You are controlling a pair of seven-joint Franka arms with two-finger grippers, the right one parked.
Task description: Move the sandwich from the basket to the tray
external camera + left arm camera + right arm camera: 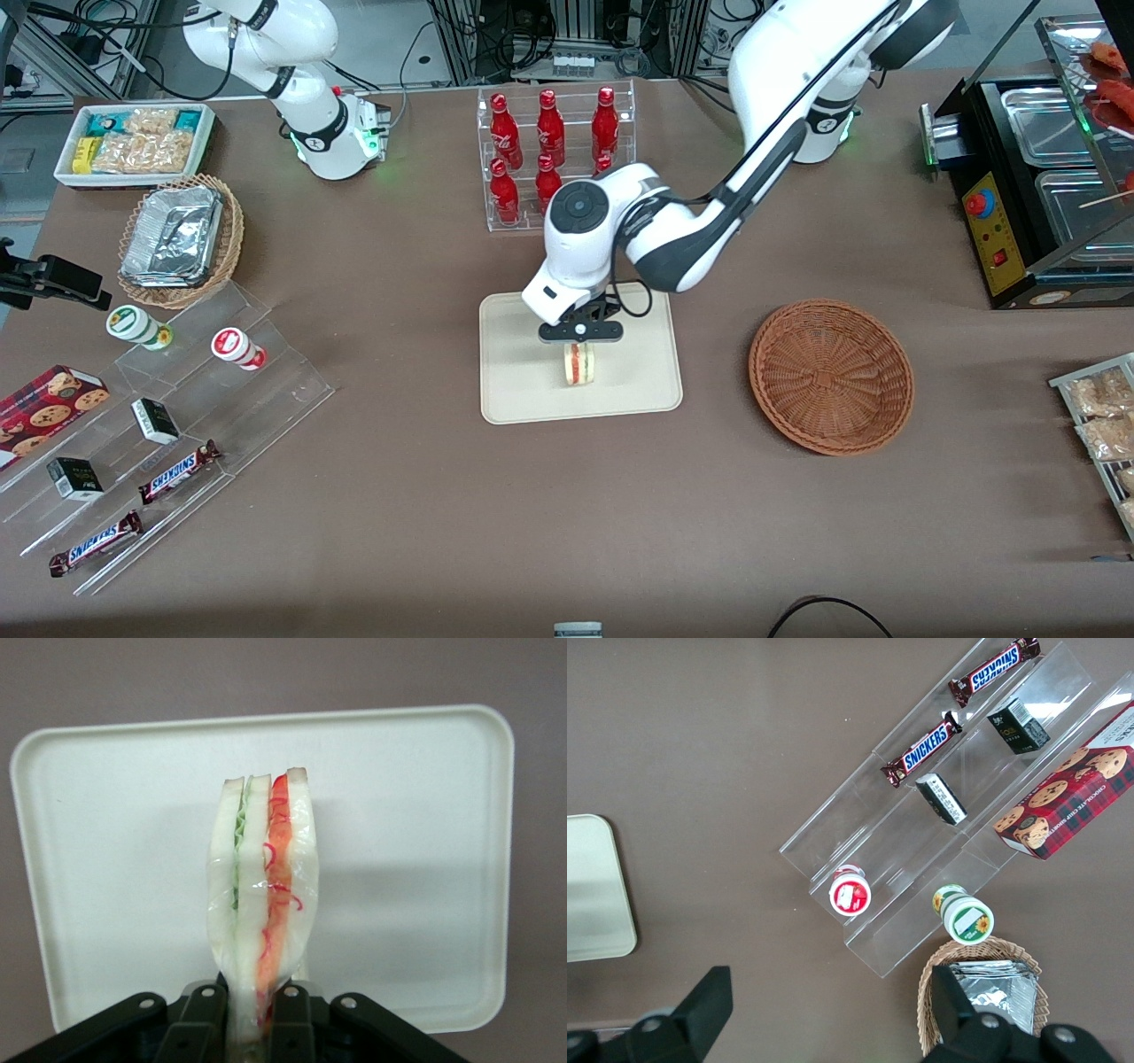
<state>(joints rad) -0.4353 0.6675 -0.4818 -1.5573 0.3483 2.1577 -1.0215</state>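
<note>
Nearest, Snickers bars (96,543): two brown wrappers reading "SNICKERS" on clear acrylic steps toward the parked arm's end of the table
Cookie box (44,410): red tartan, chocolate-chip cookies pictured, writing too small to read
Sandwich (579,364): on edge, pinched between the gripper's fingers just over the tray; whether it touches cannot be told; red-orange and green filling show in the left wrist view
Gripper (580,348): closed on the sandwich, above the tray's middle
Tray (523,394): cream, flat on the brown table
Basket (831,376): reddish-brown wicker, beside the tray toward the working arm's end
Bottles (550,146): red, in a clear rack, farthest; labels not readable
</note>
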